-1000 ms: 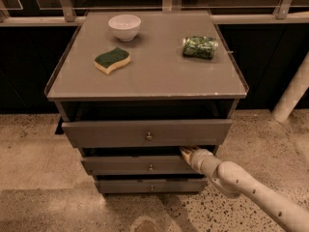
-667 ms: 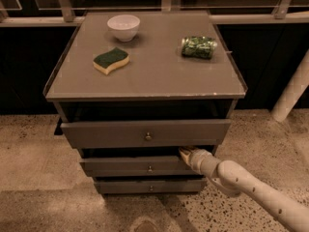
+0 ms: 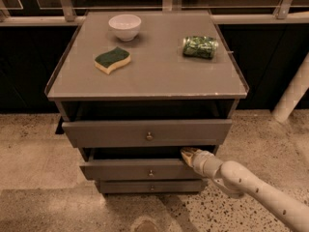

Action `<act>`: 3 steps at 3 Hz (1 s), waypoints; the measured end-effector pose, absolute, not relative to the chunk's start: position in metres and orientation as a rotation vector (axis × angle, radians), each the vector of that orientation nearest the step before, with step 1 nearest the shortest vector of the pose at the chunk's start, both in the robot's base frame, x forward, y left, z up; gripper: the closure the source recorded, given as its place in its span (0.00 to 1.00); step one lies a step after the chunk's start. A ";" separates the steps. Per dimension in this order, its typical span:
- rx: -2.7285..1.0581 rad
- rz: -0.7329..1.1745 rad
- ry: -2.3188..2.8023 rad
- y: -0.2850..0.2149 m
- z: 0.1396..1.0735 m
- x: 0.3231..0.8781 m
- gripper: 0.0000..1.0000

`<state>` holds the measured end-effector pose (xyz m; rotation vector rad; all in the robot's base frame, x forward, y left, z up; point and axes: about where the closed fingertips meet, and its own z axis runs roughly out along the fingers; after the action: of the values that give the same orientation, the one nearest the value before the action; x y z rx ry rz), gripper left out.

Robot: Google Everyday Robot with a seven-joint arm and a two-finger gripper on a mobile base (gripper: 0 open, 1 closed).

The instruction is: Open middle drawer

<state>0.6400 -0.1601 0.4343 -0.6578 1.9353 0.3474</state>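
Note:
The grey cabinet has three drawer fronts, each with a small brass knob. The middle drawer [image 3: 125,170] is the medium-sized front and stands partly pulled out, with a dark gap above its top edge. My gripper [image 3: 187,153] is at the right end of that top edge, in the gap under the top drawer, right of the middle knob [image 3: 151,173]. My white arm [image 3: 251,185] comes in from the lower right.
The top, widest drawer [image 3: 147,133] stands pulled out above the gripper. The slim bottom drawer [image 3: 149,186] is nearly shut. On the cabinet top lie a white bowl [image 3: 124,26], a green and yellow sponge [image 3: 112,60] and a green can [image 3: 200,47]. A white post [image 3: 292,93] stands at the right.
The middle drawer front seems to have come out a little toward the camera. The gripper stays at its top right edge.

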 end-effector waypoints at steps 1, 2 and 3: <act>-0.679 0.456 2.013 -0.153 0.422 0.602 1.00; -0.679 0.456 2.013 -0.152 0.424 0.603 1.00; -0.712 0.570 2.096 -0.144 0.420 0.552 1.00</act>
<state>0.5515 -0.1441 0.4197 -0.7116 2.0960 0.5698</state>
